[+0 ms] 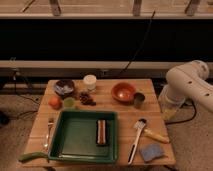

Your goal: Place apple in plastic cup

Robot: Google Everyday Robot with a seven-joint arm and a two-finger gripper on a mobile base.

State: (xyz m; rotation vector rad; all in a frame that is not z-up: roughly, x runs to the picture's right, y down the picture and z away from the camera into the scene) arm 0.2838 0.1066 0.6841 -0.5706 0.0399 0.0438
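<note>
Apple (pixel 54 102) sits on the worktop (pixel 125 114) near its left edge, touching or just beside the yellow-green cup (pixel 69 103) on its right. Both lie just behind the green tray (pixel 75 137). 1 white arm (pixel 190 85) is folded off the worktop's right side - well apart from both. Hand hidden there, spread.

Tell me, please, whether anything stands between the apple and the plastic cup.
Nothing visible: the apple sits just left of the plastic cup. The tool is out of view; only the arm shows, at the right.
</note>
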